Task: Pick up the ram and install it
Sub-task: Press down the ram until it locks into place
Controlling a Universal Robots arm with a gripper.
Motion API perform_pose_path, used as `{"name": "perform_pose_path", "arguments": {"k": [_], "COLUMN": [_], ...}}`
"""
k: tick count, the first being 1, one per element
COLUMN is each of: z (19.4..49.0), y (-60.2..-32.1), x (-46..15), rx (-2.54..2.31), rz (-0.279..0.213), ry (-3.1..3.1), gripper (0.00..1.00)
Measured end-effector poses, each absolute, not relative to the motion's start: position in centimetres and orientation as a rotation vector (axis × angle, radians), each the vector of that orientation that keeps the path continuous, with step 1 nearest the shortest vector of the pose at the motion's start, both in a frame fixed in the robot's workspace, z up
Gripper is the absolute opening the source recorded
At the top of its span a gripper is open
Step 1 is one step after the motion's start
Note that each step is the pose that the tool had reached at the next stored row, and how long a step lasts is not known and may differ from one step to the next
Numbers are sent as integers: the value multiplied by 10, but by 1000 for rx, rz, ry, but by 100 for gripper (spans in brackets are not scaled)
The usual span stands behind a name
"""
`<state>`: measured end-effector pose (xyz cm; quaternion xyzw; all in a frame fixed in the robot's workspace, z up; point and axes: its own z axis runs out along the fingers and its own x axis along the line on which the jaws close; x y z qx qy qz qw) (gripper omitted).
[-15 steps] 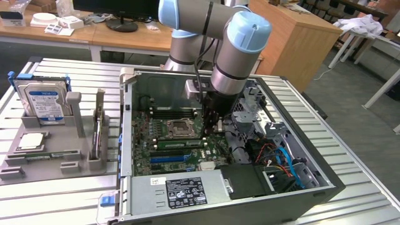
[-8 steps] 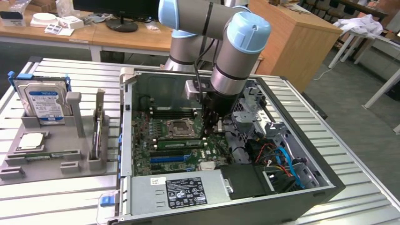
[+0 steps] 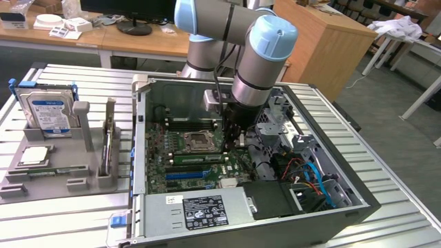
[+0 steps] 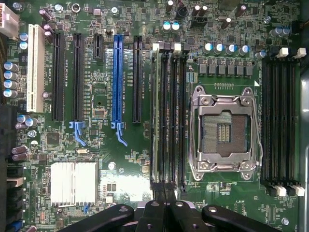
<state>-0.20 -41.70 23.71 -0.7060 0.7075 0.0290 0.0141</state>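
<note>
Pincer (image 4: 164,209) closed tight at end of ram (image 4: 157,121), among memory slots (image 4: 176,121); CPU socket (image 4: 224,129) just beside.

The motherboard (image 4: 125,159) is green, with one blue slot (image 4: 117,77), one white slot (image 4: 33,67) and black ones beside a silver socket frame (image 4: 224,128). The finned heat sink (image 4: 73,182) is silvery white. The gripper (image 4: 164,205) is black. The arm (image 3: 272,31) is grey with light-blue caps. The surface (image 3: 69,217) is ribbed silver, and the hard drive (image 3: 48,111) wears a blue-and-white label.
</note>
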Motion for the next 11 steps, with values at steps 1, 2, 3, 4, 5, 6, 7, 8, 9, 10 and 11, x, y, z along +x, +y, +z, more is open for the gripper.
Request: {"name": "perform_pose_path", "arguments": {"k": [1, 2, 3, 4, 5, 6, 7, 8, 9, 10, 11], "z": [237, 237, 237, 237, 237, 237, 237, 237, 236, 236, 235], "y": [-417, -417, -417, -417, -417, -417, -417, -417, -417, -417, -417], "x": [-2, -2, -2, -2, -2, -2, -2, -2, -2, -2, -2], "rx": [-2198, -2198, -2198, -2198, -2198, -2198, -2198, -2198, -2198, -2198, -2198], "rz": [90, 90, 90, 90, 90, 90, 90, 90, 91, 91, 90], "ry": [2203, 2203, 2203, 2203, 2203, 2203, 2203, 2203, 2203, 2203, 2203], "gripper": [11, 11, 11, 11, 11, 11, 11, 11, 11, 11, 11]}}
